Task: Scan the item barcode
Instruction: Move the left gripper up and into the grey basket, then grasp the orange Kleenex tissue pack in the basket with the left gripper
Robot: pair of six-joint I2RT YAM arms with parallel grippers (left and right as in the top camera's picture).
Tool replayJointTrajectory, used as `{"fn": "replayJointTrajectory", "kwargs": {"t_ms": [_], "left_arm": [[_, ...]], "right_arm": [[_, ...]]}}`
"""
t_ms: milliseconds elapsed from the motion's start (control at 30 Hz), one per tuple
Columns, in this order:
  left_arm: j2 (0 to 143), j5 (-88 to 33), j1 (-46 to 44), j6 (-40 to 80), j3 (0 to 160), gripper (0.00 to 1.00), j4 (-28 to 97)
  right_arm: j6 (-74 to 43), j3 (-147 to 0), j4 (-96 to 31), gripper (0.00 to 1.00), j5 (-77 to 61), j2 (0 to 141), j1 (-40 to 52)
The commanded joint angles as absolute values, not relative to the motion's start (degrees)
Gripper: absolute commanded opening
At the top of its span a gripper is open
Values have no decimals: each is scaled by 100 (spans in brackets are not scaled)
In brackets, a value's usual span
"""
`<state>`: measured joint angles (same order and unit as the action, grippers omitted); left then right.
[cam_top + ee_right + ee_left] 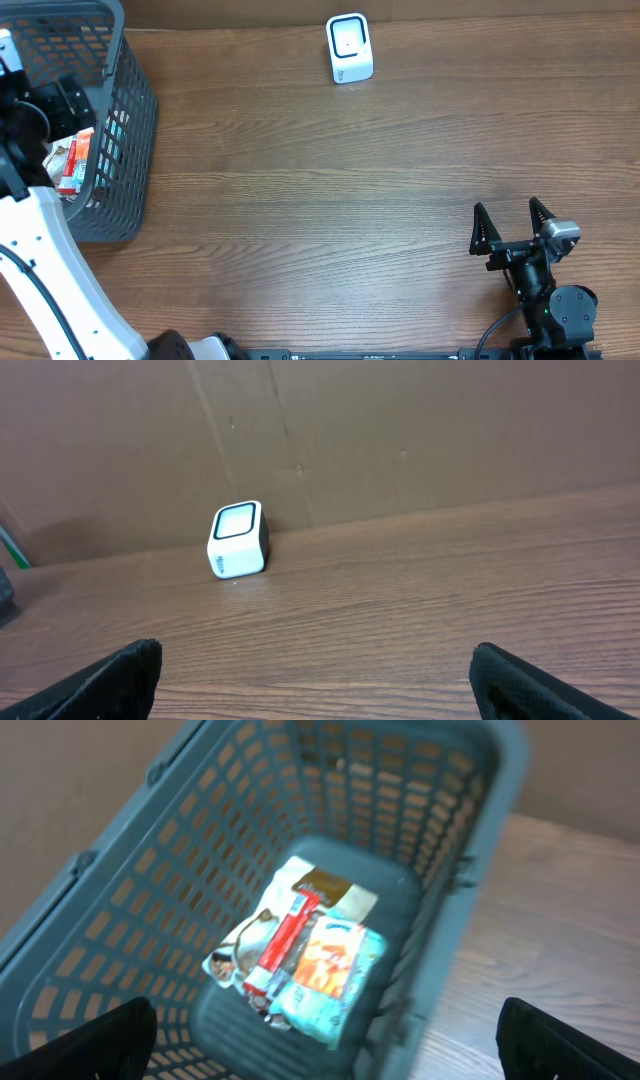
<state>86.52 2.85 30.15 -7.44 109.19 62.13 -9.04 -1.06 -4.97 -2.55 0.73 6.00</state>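
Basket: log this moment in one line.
left gripper open above basket | packets in basket | right gripper open, empty | scanner untouched

Wooden table [300, 200] with grey basket [135, 130] and white scanner [349, 48].
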Motion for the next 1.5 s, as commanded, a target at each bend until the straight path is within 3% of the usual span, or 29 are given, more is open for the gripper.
{"fn": "replayJointTrajectory", "kwargs": {"t_ms": [0, 333, 933, 1467], "left_arm": [[8995, 298, 3229, -937, 11050, 100, 6246], [9843, 231, 3511, -1767, 11050, 100, 6248], [11323, -2237, 4045, -3192, 11045, 100, 6326], [12265, -2014, 3962, -3267, 11037, 100, 6320]], "right_arm": [[-941, -45, -464, 100, -224, 16, 572], [-941, -45, -464, 100, -224, 16, 572], [-941, -45, -464, 100, -224, 16, 572], [-941, -45, -464, 100, -224, 16, 572]]}}
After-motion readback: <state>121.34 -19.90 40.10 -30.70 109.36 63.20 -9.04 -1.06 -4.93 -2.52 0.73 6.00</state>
